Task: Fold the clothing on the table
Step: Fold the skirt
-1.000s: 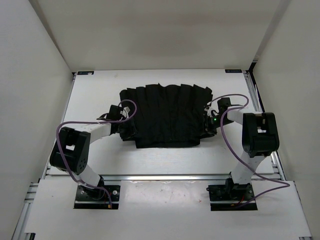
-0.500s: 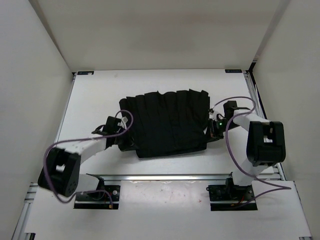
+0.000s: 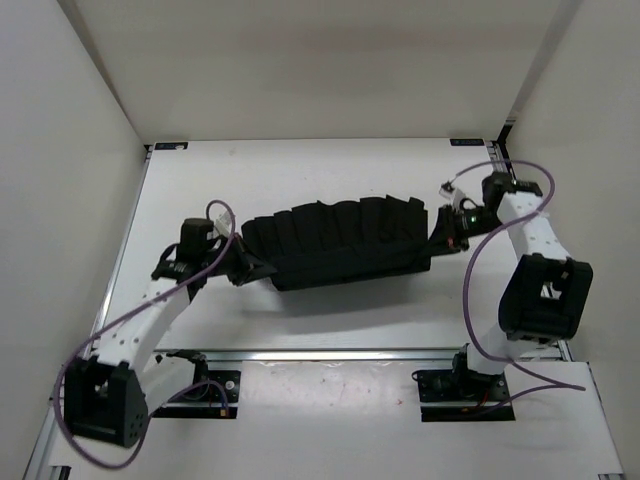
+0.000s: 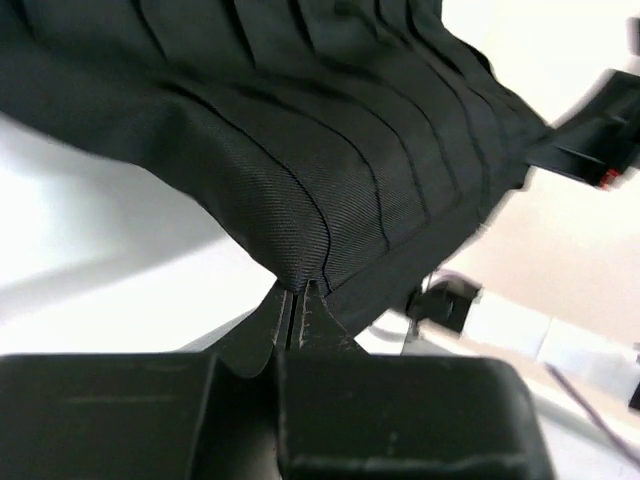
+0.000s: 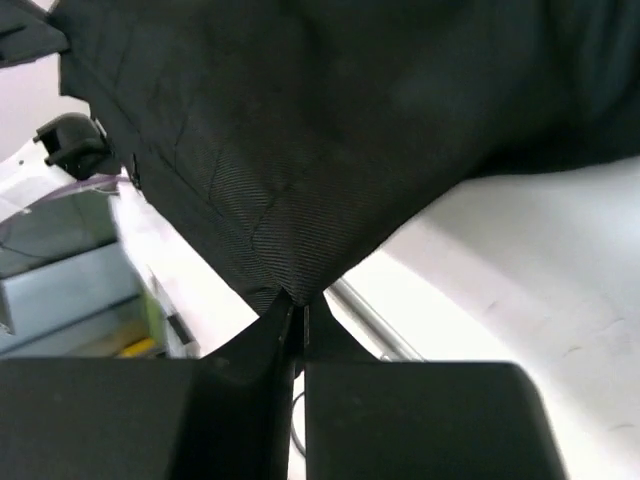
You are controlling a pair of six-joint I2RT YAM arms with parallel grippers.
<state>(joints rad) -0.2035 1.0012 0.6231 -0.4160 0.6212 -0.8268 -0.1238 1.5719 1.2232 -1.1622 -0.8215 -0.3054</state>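
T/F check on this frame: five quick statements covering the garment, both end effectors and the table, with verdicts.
1. The left end effector is shut on a corner of the black pleated garment. True.
2. The right end effector is open and clear of the garment. False: it is shut, pinching a corner of the fabric.
3. The garment runs as one band from one end effector to the other. True.
4. The garment hangs over the far edge of the table. False: it sits over the middle of the table, with bare white surface beyond it.
5. A second piece of clothing lies on the table. False: only the one black garment is there.
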